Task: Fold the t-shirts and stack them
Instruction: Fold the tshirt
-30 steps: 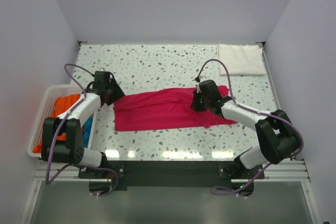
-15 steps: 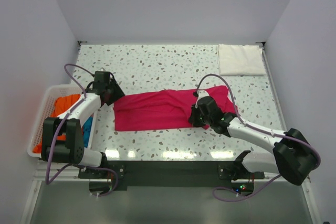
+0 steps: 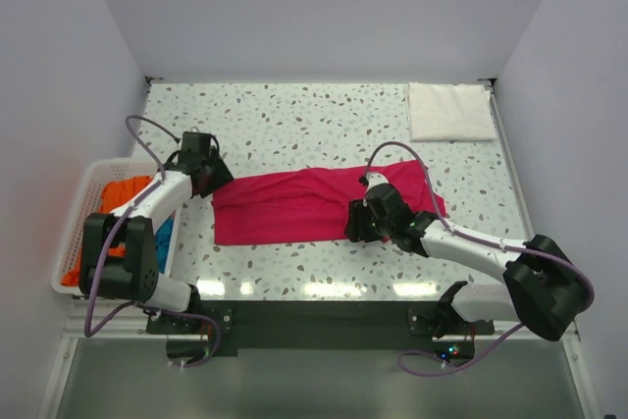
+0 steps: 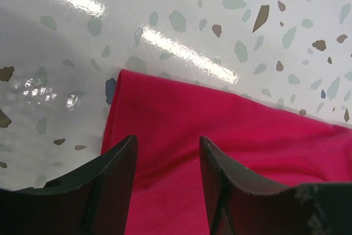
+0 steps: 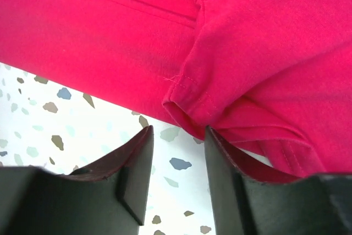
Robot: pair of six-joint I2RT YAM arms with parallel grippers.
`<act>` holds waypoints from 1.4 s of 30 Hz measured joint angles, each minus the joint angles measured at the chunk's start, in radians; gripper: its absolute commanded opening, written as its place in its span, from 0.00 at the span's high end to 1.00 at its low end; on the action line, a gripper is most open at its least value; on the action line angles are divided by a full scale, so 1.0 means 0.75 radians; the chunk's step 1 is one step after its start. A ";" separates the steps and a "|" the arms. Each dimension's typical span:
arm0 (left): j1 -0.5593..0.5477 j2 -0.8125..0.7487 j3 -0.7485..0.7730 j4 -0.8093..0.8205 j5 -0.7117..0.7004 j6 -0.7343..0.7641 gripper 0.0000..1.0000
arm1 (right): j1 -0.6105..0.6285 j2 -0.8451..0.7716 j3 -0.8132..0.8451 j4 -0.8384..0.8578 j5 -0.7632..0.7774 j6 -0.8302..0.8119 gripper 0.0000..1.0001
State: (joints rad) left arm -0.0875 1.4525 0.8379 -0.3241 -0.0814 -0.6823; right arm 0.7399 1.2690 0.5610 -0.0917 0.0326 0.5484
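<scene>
The magenta t-shirt [image 3: 294, 205] lies across the middle of the table as a long folded band. My left gripper [image 3: 209, 176] hovers open over its left end, with flat cloth [image 4: 231, 141] showing between the fingers [image 4: 118, 174]. My right gripper [image 3: 353, 224] is at the band's near edge, right of centre, and open. A folded sleeve hem [image 5: 187, 94] lies just ahead of its fingertips [image 5: 137, 152], and bare table shows between them. A white t-shirt [image 3: 449, 111] lies folded at the far right corner. Orange [image 3: 123, 193] and blue [image 3: 163, 237] shirts sit in the basket.
The white slotted basket [image 3: 78, 218] stands on the table's left edge beside the left arm. White walls close in the back and both sides. The speckled tabletop [image 3: 294, 130] is bare behind the magenta shirt.
My right gripper pulled toward the near edge with the cloth, then opened and let it go. The shirt's right part now lies flatter. The left gripper barely moved.
</scene>
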 measured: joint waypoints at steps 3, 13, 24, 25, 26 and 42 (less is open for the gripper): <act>-0.036 0.008 0.012 -0.023 -0.051 0.019 0.51 | 0.001 -0.011 0.010 -0.022 0.012 0.000 0.46; -0.255 -0.005 0.119 -0.116 -0.269 0.069 0.62 | -0.069 -0.070 0.199 -0.253 0.279 0.088 0.46; -0.606 0.320 0.381 -0.155 -0.381 0.185 0.63 | -0.435 0.181 0.222 -0.277 0.313 0.141 0.46; -0.636 0.366 0.400 -0.167 -0.396 0.192 0.63 | -0.453 0.242 0.239 -0.278 0.311 0.140 0.46; -0.664 0.404 0.409 -0.179 -0.409 0.193 0.64 | -0.468 0.306 0.262 -0.279 0.305 0.138 0.46; -0.855 0.266 0.082 -0.120 -0.409 0.004 0.69 | -0.499 1.118 1.291 -0.452 0.209 -0.166 0.43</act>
State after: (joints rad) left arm -0.7284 1.6520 0.8993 -0.4141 -0.3882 -0.6796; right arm 0.3656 2.1075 1.5291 -0.4305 0.1890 0.4236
